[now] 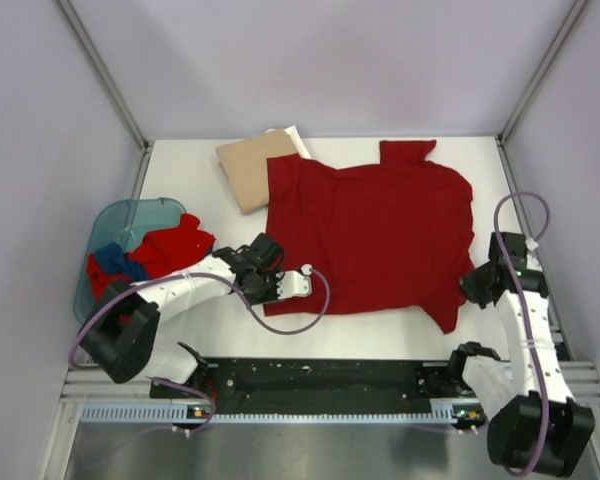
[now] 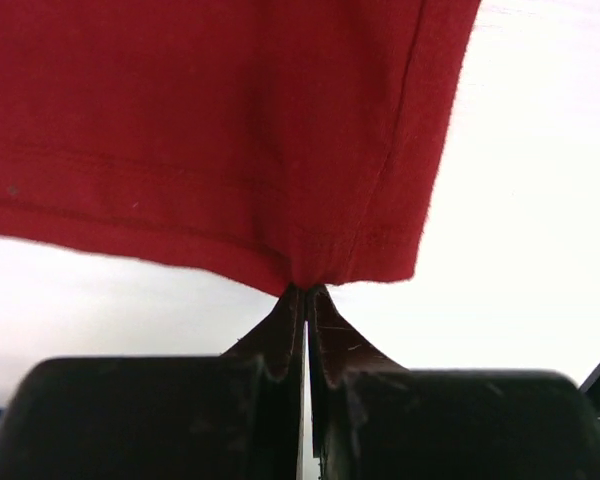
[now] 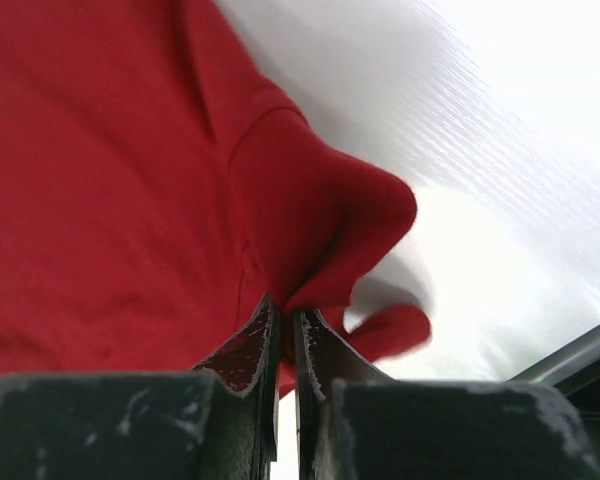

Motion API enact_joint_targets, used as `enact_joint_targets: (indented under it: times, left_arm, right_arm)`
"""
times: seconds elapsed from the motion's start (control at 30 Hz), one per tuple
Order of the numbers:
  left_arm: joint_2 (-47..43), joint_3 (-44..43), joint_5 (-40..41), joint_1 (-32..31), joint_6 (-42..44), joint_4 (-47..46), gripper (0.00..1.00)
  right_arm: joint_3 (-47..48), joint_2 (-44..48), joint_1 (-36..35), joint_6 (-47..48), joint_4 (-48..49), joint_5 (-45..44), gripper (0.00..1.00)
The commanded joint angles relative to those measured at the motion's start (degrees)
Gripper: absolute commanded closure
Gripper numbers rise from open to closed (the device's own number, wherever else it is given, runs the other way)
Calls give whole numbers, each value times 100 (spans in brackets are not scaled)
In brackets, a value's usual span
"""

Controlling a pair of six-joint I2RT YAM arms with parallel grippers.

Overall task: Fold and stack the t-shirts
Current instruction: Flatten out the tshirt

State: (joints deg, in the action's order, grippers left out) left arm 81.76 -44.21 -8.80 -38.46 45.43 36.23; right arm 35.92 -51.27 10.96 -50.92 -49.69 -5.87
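1. Cloth of the dark red t-shirt (image 1: 370,235) lies spread flat on the bench (image 1: 200,170), stretching between the 2 tools and running on well beyond both sets of tips.
2. At the left tool (image 2: 307,290) the jaws are together, clamped on a hemmed corner. The fabric puckers to a point right at the tips.
3. At the right tool (image 3: 285,310) the jaws are likewise together, pinching a bunched fold of hemmed edge, probably a sleeve.
4. Judged by its look, the shirt is light, limp and thin. It will likely sag and drag between the 2 grips, and a shallow pinch could slip out.
5. The best holds are the stitched hems and corners, where the doubled cloth gives the jaws more to bite.
6. A folded tan t-shirt (image 1: 248,168) sits ahead of the left tool, touching the dark red one's far edge.
7. On the left tool's outer side a teal tub (image 1: 110,220) holds a crumpled red t-shirt (image 1: 170,248) and a blue t-shirt (image 1: 115,262).
8. Hard to tell:
   - how deep the cloth sits in either tool, and whether 1 layer or 2 is caught
   - the shape of the fold at the right tool, since the right wrist view is blurred
   - whether the white piece (image 1: 292,137) peeking from under the tan shirt is a shirt at all
   - how many garments are in the tub
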Motion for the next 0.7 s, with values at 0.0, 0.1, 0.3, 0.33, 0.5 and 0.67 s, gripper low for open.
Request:
enact_joint_targets:
  times: [0.0, 0.1, 0.3, 0.33, 0.5, 0.67]
  left_arm:
    - [-651, -290, 405, 22, -491, 357, 100]
    - [-827, -693, 545, 84, -614, 902, 100]
    - [-793, -801, 493, 444, -413, 1054, 99]
    - [-671, -696, 336, 427, -290, 1053, 88]
    - [-406, -755, 492, 295, -289, 921, 47]
    - [-705, -968, 160, -739, -227, 1150, 47]
  right_arm:
    - [914, 433, 55, 757, -487, 104, 100]
    - [1416, 486, 55, 1109, -831, 112, 100]
    - [1401, 363, 47, 1383, -815, 813, 100]
    - [1269, 328, 55, 1391, -718, 1007, 100]
    - [514, 231, 46, 1216, 178, 1826, 100]
    - [389, 47, 46, 1435, 320, 1721, 100]
